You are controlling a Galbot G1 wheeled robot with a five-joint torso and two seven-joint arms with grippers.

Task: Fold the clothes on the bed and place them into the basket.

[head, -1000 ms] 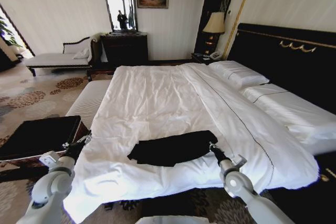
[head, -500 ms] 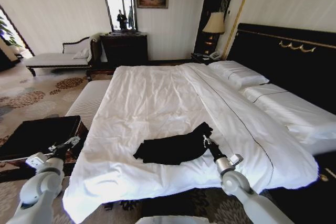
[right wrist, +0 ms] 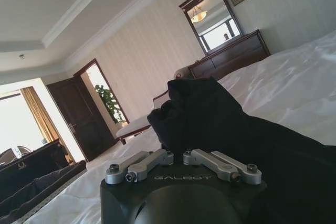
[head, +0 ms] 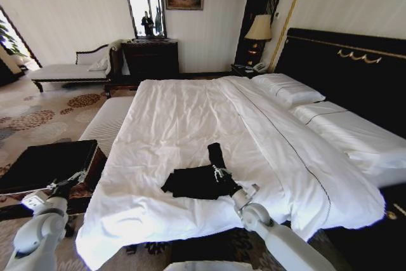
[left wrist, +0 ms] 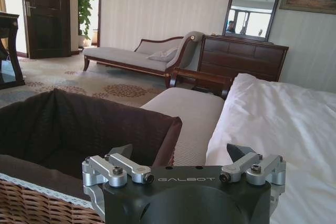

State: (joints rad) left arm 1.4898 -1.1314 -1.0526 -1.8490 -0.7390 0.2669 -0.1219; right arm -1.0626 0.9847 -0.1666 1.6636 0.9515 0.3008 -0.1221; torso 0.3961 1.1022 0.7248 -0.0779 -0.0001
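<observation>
Right claw (head: 220, 173) clamped on black top (head: 193, 182), folding across bed (head: 184, 125); best kept low, edges aligned. Left claw (left wrist: 184, 163) open, empty.

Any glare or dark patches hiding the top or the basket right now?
Head view: the top reads as a near-featureless black mass on the bright bed; basket lining equally dark. Right wrist view: blown-out window at one edge, top silhouetted. Left wrist view: evenly lit.

A hotel-style bedroom: a wide white bed (head: 190, 118) with a black gold-trimmed headboard (head: 342, 68), bedside lamp (head: 259, 28), dresser with mirror (head: 143, 6), chaise lounge (head: 66, 69), patterned carpet (head: 38, 115).
</observation>
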